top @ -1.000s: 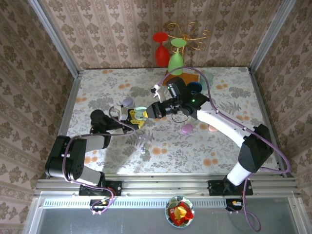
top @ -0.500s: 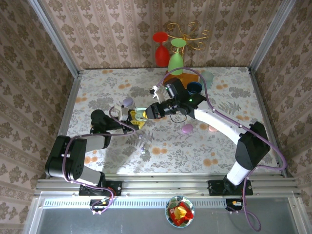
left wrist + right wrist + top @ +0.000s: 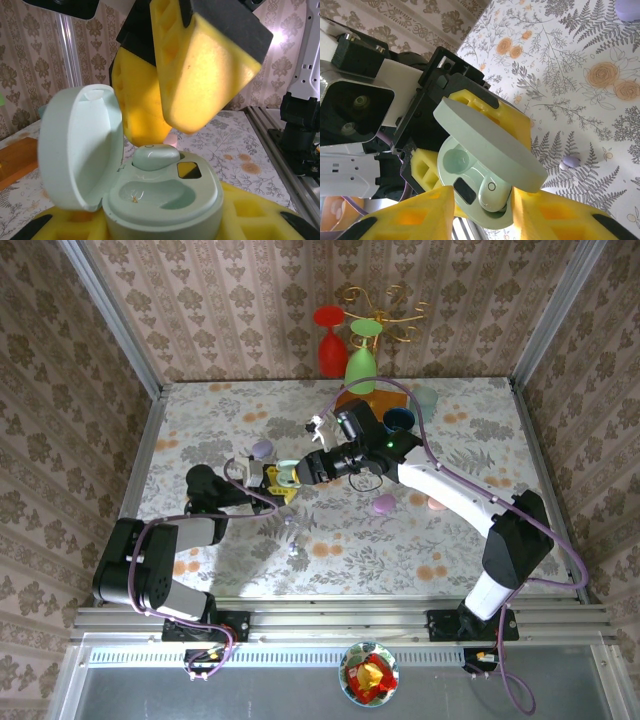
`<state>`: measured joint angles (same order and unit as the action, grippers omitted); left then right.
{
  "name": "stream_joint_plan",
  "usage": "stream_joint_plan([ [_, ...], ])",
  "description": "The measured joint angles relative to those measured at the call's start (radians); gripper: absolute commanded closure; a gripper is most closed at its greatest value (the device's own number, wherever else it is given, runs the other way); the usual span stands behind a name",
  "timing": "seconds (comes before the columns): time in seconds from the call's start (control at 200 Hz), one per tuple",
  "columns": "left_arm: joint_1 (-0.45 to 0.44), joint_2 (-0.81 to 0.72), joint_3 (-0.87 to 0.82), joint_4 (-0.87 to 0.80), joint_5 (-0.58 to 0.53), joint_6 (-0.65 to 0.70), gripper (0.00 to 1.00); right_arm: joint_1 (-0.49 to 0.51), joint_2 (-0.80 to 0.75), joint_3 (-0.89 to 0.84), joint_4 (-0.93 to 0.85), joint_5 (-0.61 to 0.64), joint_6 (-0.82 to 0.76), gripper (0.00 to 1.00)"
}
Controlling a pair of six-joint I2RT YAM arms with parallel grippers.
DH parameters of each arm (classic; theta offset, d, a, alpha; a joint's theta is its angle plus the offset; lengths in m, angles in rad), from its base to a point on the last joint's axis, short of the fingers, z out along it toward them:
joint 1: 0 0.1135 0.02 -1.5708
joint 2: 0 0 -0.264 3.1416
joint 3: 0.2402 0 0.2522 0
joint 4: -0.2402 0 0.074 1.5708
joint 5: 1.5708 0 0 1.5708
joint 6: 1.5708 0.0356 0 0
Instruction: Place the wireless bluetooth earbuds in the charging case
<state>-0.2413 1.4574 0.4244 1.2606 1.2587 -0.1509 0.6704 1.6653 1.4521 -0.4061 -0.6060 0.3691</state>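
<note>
**Bench tally, as seen from my station**

I count four pebble-shaped cases. One is the mint charging case (image 3: 165,200), lid open. Three are closed on the bench (image 3: 480,440): a purple case (image 3: 262,448), a mauve case (image 3: 384,504) and a pink case (image 3: 436,503).

I make out three earbuds: a whitish earbud (image 3: 155,156) seated in the mint one, and a purple earbud (image 3: 570,161) and another one lying loose.

There are two upturned glasses, a red glass (image 3: 329,340) and a green glass (image 3: 362,360).

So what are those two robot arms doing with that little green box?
The left hand grips a mint-green charging case with its lid flipped open. A matching earbud sits in one slot, and the right hand hovers right over it with its fingers apart. The empty slot beside it waits. A tiny purple earbud lies on the table nearby.
</note>
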Motion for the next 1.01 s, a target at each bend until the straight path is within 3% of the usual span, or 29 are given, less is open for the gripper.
stream_joint_plan([
  [0.195,0.023,-0.003,0.000,0.005,-0.022,0.000,0.77,0.000,-0.058,-0.076,0.061,0.024,0.019,0.47],
  [0.4,0.080,-0.003,0.006,0.005,-0.071,-0.006,0.77,0.000,-0.233,-0.311,0.217,0.064,0.114,0.47],
  [0.545,0.106,-0.003,0.010,0.005,-0.130,-0.006,0.77,0.025,-0.288,-0.470,0.352,0.170,0.265,0.48],
  [0.84,0.119,-0.003,0.010,0.005,-0.191,-0.006,0.77,0.154,-0.198,-0.651,0.516,0.336,0.626,0.46],
  [1.005,0.120,-0.003,0.010,0.005,-0.201,-0.002,0.77,0.214,-0.101,-0.695,0.599,0.391,0.778,0.51],
])
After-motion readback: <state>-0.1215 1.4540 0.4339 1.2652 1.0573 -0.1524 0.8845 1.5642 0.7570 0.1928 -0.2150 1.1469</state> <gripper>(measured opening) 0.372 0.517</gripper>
